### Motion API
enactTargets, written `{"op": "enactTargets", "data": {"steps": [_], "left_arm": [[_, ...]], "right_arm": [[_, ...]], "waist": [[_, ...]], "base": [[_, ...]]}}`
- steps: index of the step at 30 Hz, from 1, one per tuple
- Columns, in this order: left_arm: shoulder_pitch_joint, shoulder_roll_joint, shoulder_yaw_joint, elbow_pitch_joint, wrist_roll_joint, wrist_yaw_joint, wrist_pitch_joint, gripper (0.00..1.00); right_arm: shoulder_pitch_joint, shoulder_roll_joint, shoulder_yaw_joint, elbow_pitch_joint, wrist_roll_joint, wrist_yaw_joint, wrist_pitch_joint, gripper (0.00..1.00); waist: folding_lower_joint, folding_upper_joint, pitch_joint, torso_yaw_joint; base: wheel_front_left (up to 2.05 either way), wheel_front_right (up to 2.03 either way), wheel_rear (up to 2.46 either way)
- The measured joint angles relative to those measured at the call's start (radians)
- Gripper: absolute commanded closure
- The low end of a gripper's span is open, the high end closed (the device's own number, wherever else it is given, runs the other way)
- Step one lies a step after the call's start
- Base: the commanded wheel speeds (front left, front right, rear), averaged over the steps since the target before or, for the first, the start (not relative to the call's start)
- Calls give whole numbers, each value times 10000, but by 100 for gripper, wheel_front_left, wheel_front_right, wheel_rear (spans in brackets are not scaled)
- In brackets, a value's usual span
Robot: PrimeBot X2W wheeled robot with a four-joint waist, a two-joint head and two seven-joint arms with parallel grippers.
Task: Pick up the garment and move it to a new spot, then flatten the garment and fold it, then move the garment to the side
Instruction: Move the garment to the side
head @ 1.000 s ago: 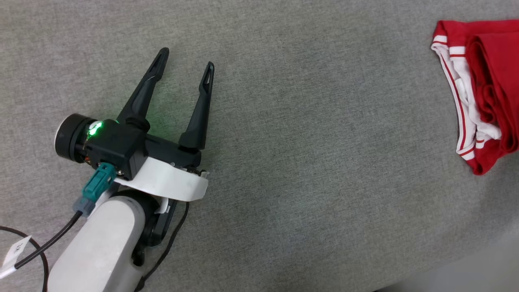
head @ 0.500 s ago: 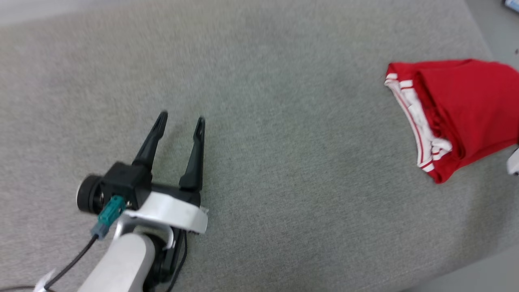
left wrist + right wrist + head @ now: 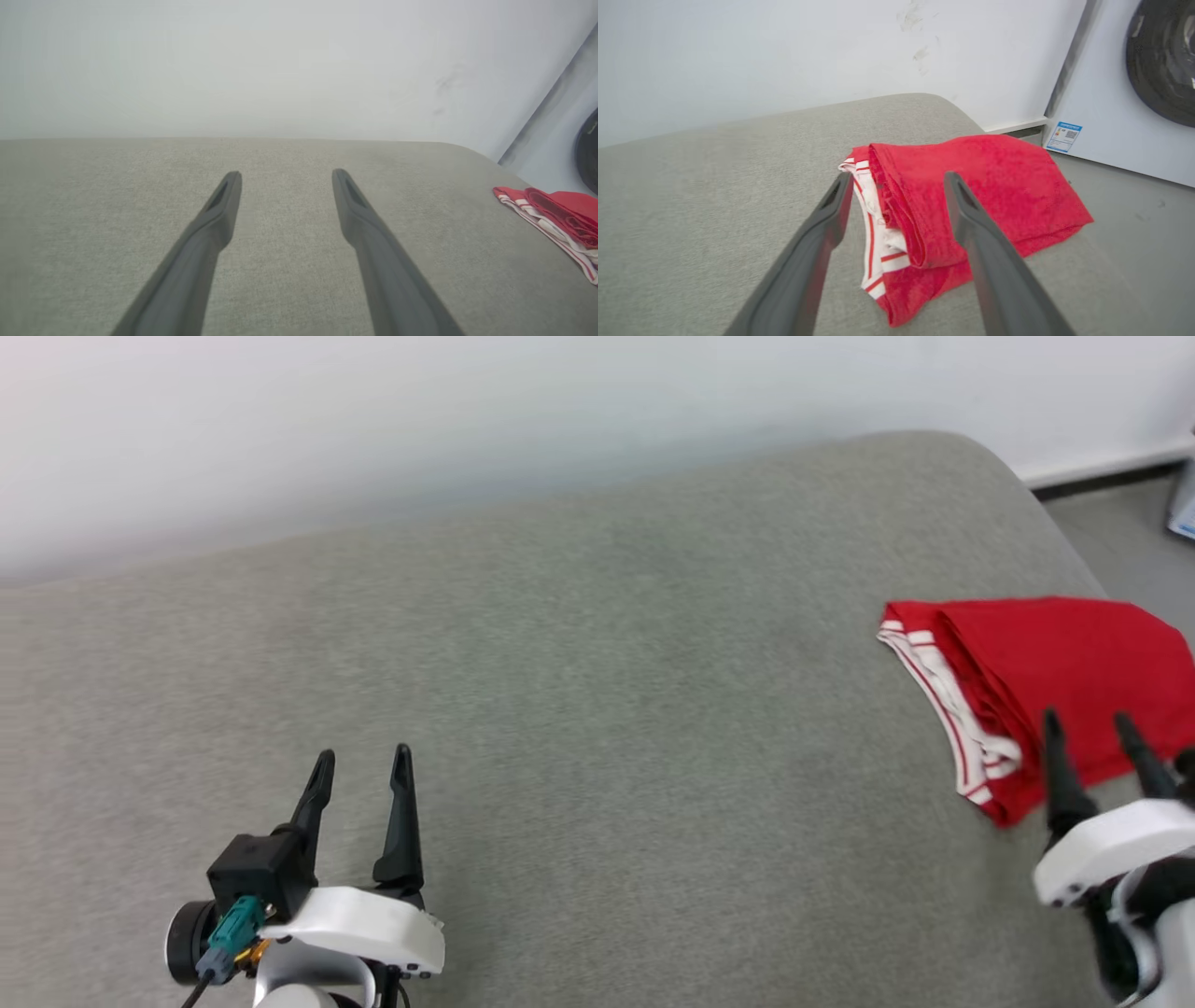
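The folded red garment (image 3: 1055,663) lies at three o'clock on the grey cushion (image 3: 607,709), the right gripper (image 3: 1088,719) just short of it, fingers spread and empty, while the left gripper (image 3: 363,756), likewise parted, hangs at seven o'clock.

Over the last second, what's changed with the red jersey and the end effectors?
The head camera tilted up, shifting the view. The right end effector came into view, open, by the folded red-and-white jersey, gripping nothing. The jersey stayed folded on the grey fabric cushion; the left end effector stayed open.
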Motion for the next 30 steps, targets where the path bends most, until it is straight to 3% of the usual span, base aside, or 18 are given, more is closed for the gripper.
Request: {"op": "enactTargets", "data": {"steps": [15,30], "left_arm": [[558,234,629,435,146,-293,-274,0],[1359,209,719,771,362,-788,-288,0]], "right_arm": [[2362,1225,589,-4314,-334,0,1076,0],[3990,1488,500,-5958,-777,0,1946,0]], "waist": [[0,0,-1082,2028],[0,0,-1903,2230]], "base": [[0,0,0],[0,0,0]]}}
